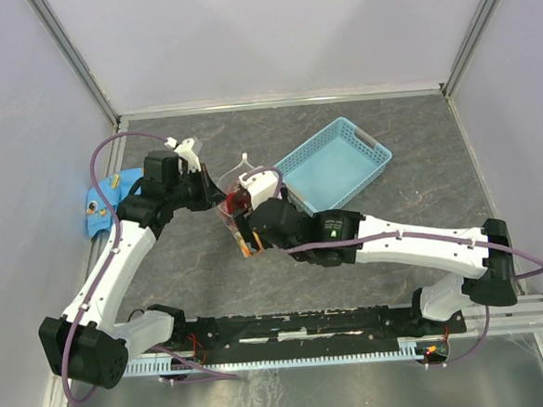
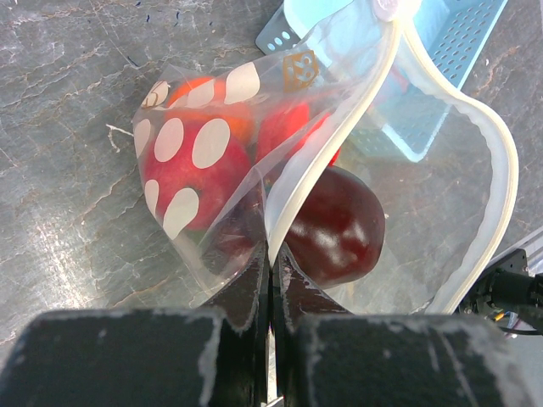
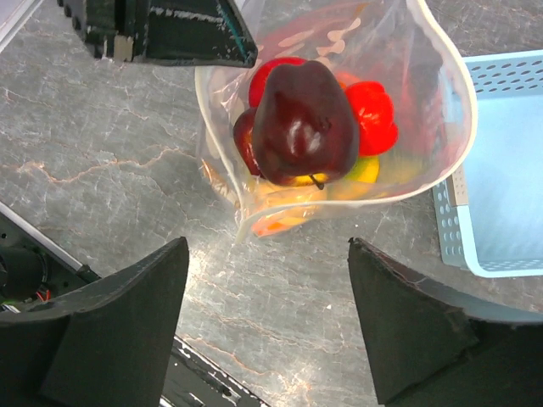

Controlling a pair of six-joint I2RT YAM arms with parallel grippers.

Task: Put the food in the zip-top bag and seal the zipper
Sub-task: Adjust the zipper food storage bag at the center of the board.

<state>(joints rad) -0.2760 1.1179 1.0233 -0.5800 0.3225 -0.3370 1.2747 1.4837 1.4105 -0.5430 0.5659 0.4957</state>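
The zip-top bag (image 3: pixel 424 127) hangs with its mouth open, and my left gripper (image 2: pixel 273 264) is shut on its rim at the whitish zipper (image 2: pixel 339 144). Inside lies the food: a dark maroon fruit (image 3: pixel 301 119) on top, a red piece (image 3: pixel 373 110), yellow (image 3: pixel 366 171) and orange pieces below. The left wrist view shows red and orange food (image 2: pixel 195 170) behind the bag's white dots. My right gripper (image 3: pixel 267 246) stands open and empty above the bag's near edge. From the top, the bag (image 1: pixel 233 215) sits between both grippers.
An empty blue basket (image 1: pixel 334 162) stands just right of the bag, and it shows beside the bag in the right wrist view (image 3: pixel 501 170). A blue patterned cloth (image 1: pixel 104 201) lies at the far left under the left arm. The table is grey marbled stone.
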